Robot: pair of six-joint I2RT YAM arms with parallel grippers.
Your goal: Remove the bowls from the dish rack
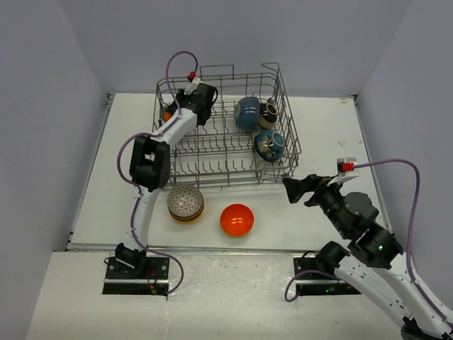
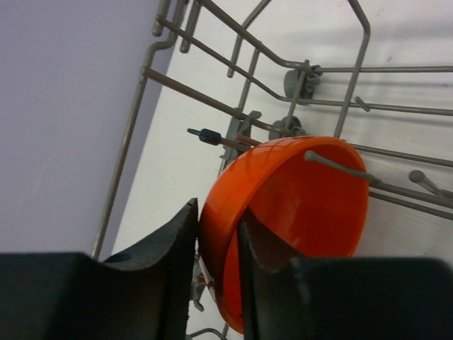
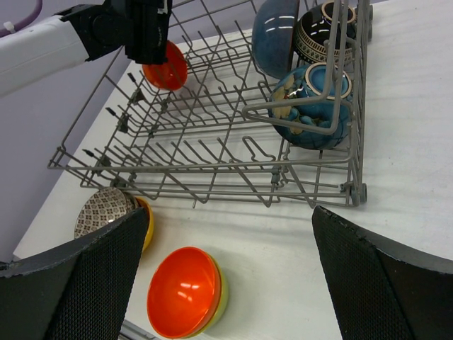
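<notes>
My left end effector (image 2: 218, 262): pinching orange bowl's (image 2: 304, 198) rim inside dish rack (image 1: 226, 159).
My right end effector (image 3: 228, 219): wide open, empty.
Done: two stacks (image 1: 185, 204) on counter (image 1: 297, 227).
Remaining: four bowls (image 1: 247, 113) racked.

- Grey wire dish rack (image 1: 219, 159), upright on table.
- Orange bowl (image 2: 304, 212), on edge, rack's far-left corner.
- Blue bowl (image 1: 246, 113), black-and-cream bowl (image 1: 268, 113), teal bowl (image 1: 270, 146), rack's right end.
- Patterned bowl (image 1: 185, 201), red bowl (image 1: 236, 219), out front.

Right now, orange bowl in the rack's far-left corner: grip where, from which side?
Pinch the orange bowl by its upper rim from the right, one finger inside, one outside: it stands on edge in the dish rack, thin wall up. The left gripper straddles it so.
</notes>
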